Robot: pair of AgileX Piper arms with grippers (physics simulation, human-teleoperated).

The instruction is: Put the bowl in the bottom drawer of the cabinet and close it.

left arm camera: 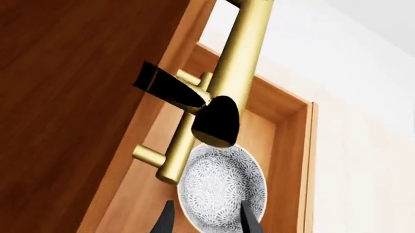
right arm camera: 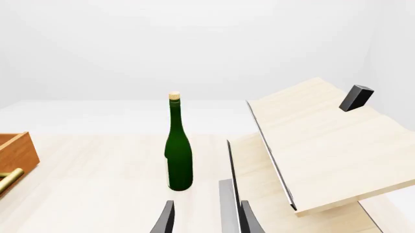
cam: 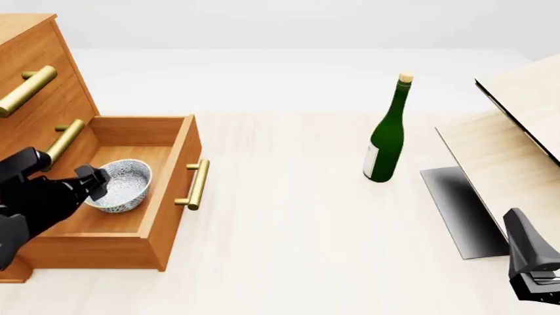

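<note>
Bowl: the bowl (cam: 120, 186) sits upright inside the open bottom drawer (cam: 166, 216), at the left of the front view, on the drawer floor toward its left side.
Drawer: pulled out of the cabinet (cam: 35, 79); its brass handle (cam: 197, 184) faces the middle of the surface (cam: 289, 249).
Left gripper: the left gripper (cam: 94, 180) is over the drawer at the bowl's left rim; in the wrist view its jaws stand apart with the bowl (left arm camera: 222, 187) between the tips, and contact cannot be told.
Right gripper: the right gripper (cam: 534, 262) is at the lower right of the front view, well apart from the cabinet; its jaws are narrowly parted and hold nothing.
Bottle: a green bottle (cam: 387, 134) stands upright right of centre.
Board: a pale board (cam: 516, 125) lies tilted at the right edge.
</note>
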